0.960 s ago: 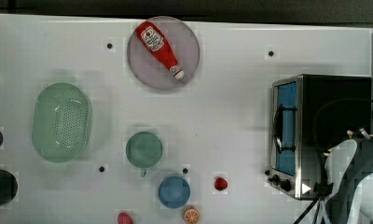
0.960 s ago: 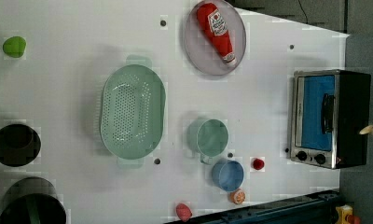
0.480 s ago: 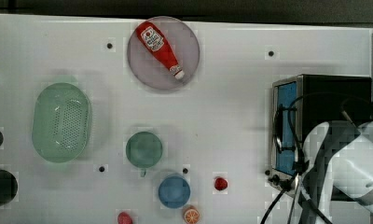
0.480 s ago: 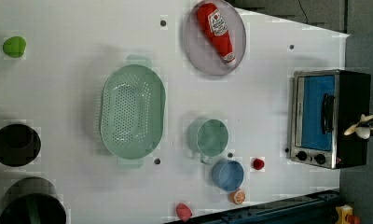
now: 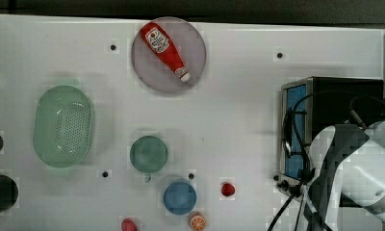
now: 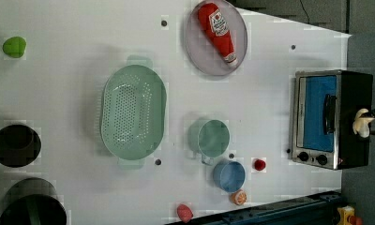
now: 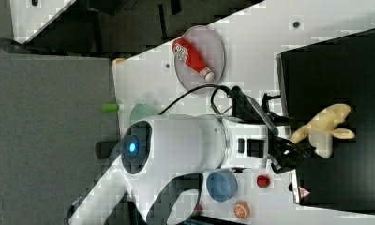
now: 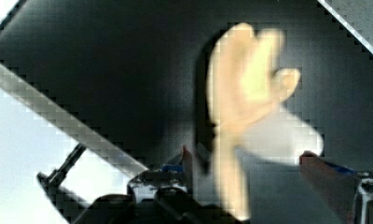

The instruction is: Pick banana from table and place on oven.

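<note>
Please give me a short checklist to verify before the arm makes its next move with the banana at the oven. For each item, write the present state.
1. Banana is over the oven top, not over the table: ok; the right view shows it against the black top.
2. Banana is resting on the oven top: cannot tell; contact is not visible in the wrist view.
3. Gripper has let go of the banana: ok.
4. Oven top around the banana is free of other things: ok.
5. Banana is away from the oven's edges: cannot tell; the left view shows it near the back edge.
6. Cables do not cover the banana: ok.
</note>
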`<state>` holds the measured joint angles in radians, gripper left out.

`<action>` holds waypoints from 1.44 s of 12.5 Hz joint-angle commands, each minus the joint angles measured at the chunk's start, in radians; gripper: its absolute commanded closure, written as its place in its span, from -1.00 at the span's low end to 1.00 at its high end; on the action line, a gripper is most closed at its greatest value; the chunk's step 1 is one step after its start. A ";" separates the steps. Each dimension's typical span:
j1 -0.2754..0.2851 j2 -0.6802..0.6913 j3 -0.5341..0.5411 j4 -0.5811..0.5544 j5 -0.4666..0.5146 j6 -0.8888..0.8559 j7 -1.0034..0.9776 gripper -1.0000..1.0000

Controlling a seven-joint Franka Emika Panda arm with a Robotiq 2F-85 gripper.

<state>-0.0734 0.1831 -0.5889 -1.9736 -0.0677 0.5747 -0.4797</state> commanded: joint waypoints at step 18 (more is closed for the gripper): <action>0.115 -0.490 0.538 0.053 0.059 -0.515 0.662 -1.00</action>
<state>0.0975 -0.3296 0.0207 -1.9287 0.0047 0.0762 0.1053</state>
